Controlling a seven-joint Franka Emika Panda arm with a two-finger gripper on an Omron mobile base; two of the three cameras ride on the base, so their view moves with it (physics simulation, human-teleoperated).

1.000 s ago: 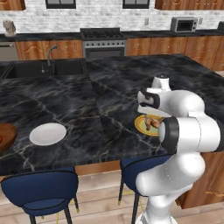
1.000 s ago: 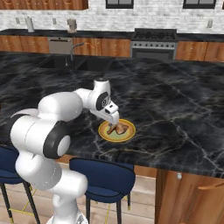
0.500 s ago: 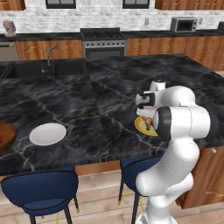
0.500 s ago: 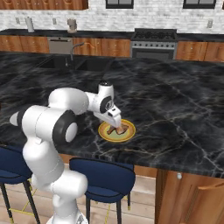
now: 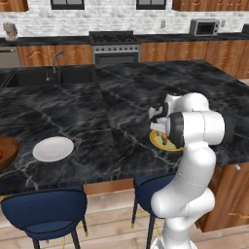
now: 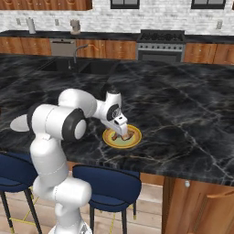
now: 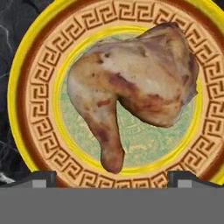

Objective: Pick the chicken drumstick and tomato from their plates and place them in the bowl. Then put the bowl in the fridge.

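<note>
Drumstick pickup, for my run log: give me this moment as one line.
phase: pre-grasp | gripper: open above chicken drumstick | drumstick: lying on yellow plate | bowl: far left

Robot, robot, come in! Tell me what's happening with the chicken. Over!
Gripper open, low over the yellow plate. Chicken drumstick lying on it, not grabbed yet. Nothing in the way.

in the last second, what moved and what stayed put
The gripper has come down closer over the chicken drumstick on the yellow plate; its fingers are apart, nothing gripped yet. The drumstick, white plate and bowl stayed put.
</note>
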